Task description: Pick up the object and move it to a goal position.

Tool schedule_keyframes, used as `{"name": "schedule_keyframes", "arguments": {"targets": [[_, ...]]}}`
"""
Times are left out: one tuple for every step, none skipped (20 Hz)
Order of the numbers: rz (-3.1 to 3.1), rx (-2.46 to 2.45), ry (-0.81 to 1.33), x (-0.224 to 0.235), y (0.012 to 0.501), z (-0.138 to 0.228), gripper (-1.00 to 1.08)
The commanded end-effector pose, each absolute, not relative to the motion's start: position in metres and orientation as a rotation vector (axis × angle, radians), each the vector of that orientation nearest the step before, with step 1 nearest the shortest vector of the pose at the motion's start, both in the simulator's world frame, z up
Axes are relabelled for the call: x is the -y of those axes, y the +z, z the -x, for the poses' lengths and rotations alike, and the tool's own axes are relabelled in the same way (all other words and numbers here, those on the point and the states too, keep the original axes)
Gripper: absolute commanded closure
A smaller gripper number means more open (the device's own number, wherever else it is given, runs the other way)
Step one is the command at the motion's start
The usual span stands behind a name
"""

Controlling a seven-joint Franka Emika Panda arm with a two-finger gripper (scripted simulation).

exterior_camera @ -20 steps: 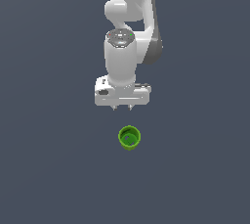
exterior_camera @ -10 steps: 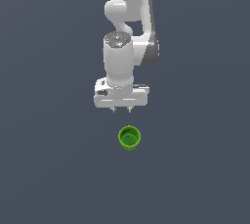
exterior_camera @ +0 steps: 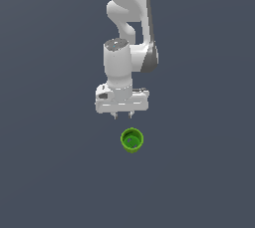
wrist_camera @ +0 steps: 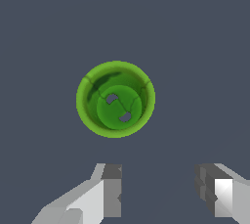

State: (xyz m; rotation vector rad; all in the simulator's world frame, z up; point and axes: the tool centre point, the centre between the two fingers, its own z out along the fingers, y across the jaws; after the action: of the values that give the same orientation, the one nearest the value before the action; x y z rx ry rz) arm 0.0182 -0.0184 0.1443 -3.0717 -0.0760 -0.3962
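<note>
Wrist view, nearest first: the two fingers (wrist_camera: 111, 191) of the pincer (wrist_camera: 163, 191) stand apart with a clear gap of bare surface between them — the pincer is spread and holds nothing. One finger shows a dark inner pad, the other a bright white face catching the light.

Beyond the fingertips sits the green cup (wrist_camera: 115, 99), upright, mouth facing the camera. Flared bright rim, darker inner wall, lighter round floor with two small grey patches on it. The cup is not between the fingers; it lies off to one side of the gap, closer in line with the finger that has the dark pad.

Exterior view: the cup (exterior_camera: 132, 140) rests on the dark grey tabletop (exterior_camera: 45, 172), alone, just below and slightly toward the exterior view's right of the pincer (exterior_camera: 123, 117). The two short fingertips point down and hang above the cup, apart from it — no contact visible.

Farther up: the white hand block, then the cylindrical wrist with a grey cap, then the white arm (exterior_camera: 127, 13) curving up out of the picture.
</note>
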Motion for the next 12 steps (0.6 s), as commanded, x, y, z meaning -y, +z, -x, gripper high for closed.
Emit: {"name": "schedule_keyframes", "arguments": {"targets": [[3.057,0.078,-0.455,0.020,0.139,-0.021,-0.20],[3.050,0.079,-0.478,0.020,0.137,-0.022,-0.20],[3.043,0.080,-0.501,0.021,0.135,-0.023,-0.20],[3.036,0.081,-0.525,0.021,0.133,-0.024,-0.20],[3.028,0.082,-0.548,0.021,0.131,-0.025,-0.20],[3.021,0.083,-0.571,0.022,0.128,-0.027,-0.20],[3.013,0.083,-0.594,0.022,0.126,-0.028,-0.20],[3.005,0.084,-0.617,0.023,0.124,-0.029,-0.20],[2.996,0.085,-0.641,0.023,0.122,-0.031,-0.20],[2.988,0.086,-0.663,0.023,0.121,-0.032,-0.20],[2.979,0.087,-0.685,0.023,0.119,-0.034,-0.20],[2.971,0.088,-0.706,0.024,0.117,-0.035,-0.20]]}}
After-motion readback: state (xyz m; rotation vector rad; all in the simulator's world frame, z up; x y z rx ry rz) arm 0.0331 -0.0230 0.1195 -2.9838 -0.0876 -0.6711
